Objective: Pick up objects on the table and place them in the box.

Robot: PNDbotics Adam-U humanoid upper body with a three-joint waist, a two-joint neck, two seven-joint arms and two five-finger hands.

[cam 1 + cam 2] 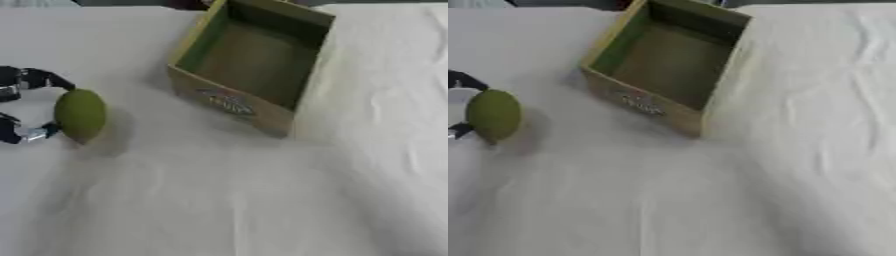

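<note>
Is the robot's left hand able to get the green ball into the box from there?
Probably yes. The left hand already has its fingers spread around the green ball, and only bare tablecloth lies between it and the open-topped box.

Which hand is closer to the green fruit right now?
Left. The left hand comes in from the left edge with its fingers spread round the green fruit, above and below it. The right hand shows in neither view.

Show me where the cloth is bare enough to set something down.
Free: the white cloth nearer than the open cardboard box, and right of it. Crowded: the left edge, where the left hand is around the green oval fruit.
</note>
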